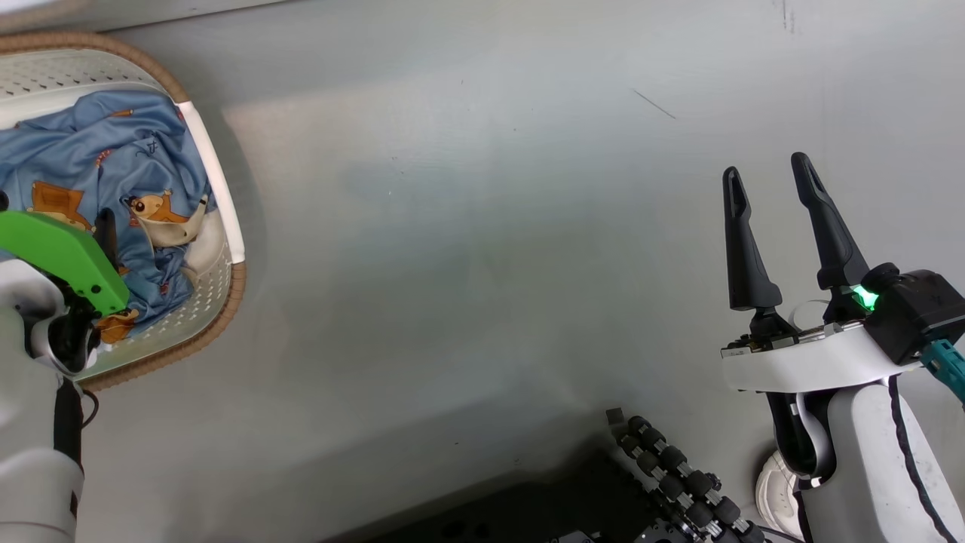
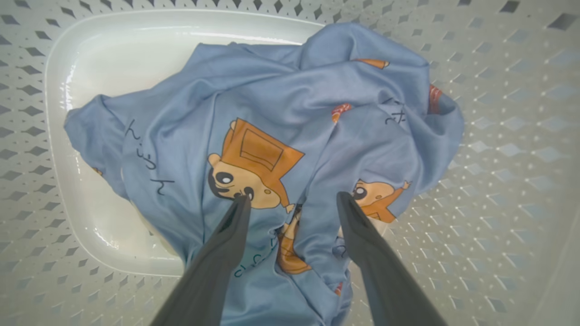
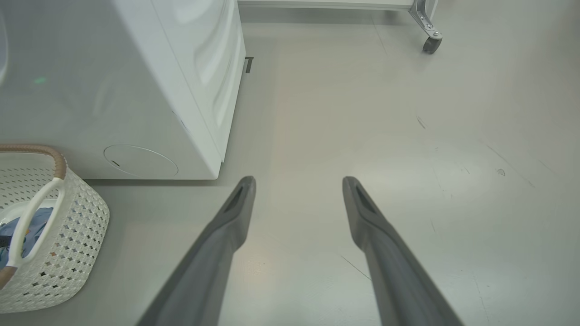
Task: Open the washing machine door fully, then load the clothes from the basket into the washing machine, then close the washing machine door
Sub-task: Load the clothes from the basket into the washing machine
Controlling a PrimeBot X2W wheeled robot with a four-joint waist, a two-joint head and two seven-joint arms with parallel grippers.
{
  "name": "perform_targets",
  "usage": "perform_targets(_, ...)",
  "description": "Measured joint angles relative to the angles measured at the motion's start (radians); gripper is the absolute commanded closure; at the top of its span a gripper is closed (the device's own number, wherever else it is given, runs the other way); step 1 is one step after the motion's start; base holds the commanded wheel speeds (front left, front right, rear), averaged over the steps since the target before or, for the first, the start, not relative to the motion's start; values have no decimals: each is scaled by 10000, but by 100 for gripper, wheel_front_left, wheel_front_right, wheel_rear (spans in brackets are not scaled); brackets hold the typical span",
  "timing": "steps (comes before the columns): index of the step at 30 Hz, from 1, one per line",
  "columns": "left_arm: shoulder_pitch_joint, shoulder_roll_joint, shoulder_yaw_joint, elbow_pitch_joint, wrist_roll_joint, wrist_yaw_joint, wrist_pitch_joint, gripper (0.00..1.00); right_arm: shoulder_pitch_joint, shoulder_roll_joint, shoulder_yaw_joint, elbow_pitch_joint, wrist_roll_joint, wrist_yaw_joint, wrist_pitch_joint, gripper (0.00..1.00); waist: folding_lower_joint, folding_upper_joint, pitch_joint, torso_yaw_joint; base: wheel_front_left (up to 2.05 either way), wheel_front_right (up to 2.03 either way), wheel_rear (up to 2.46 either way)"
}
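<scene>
The cream perforated basket (image 1: pixel 219 188) with a brown rim stands on the floor at the upper left of the head view. The clothes (image 2: pixel 281 113), light blue with orange cartoon figures, lie bunched inside it. My left gripper (image 2: pixel 293 197) points down into the basket, open, its fingertips just over the fabric with nothing between them. In the head view its green wrist cover (image 1: pixel 64 256) hides most of it. My right gripper (image 1: pixel 766 166) hangs open and empty above bare floor at the right. The white washing machine (image 3: pixel 136 90) stands behind the basket (image 3: pixel 68 235). The washing machine door is out of view.
Grey floor (image 1: pixel 482 264) stretches between the basket and my right arm. My dark base with black rollers (image 1: pixel 678 483) sits at the bottom of the head view. A white frame on a caster wheel (image 3: pixel 430 43) stands far off beyond the washing machine.
</scene>
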Motion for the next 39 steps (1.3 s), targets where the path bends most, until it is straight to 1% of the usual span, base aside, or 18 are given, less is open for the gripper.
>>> perform_targets(10,-711,38,-265,483,222,-4,-148,0,-16,0,-73,-209,-2,0,0,0,0,0,489,-27,0,0,0)
perform_targets(17,-1177,211,-314,857,309,-15,-205,0,-16,0,-63,-232,0,0,0,0,0,0,814,-30,0,0,0)
perform_targets(24,-1562,186,-447,1197,499,36,-401,0,-15,4,-75,-257,-2,0,0,0,0,0,1065,-14,0,0,0)
perform_targets(34,-1789,65,-690,1735,755,61,-688,0,1,4,-215,-424,-40,0,0,0,0,0,1127,32,0,0,0)
perform_targets(38,-1887,13,-802,1870,851,140,-784,0,42,4,-301,-491,-128,0,0,0,-1,0,1144,72,0,0,0)
perform_targets(39,-1935,6,-844,1919,867,146,-834,2,58,4,-316,-502,-136,0,0,0,-1,0,1149,84,0,0,0)
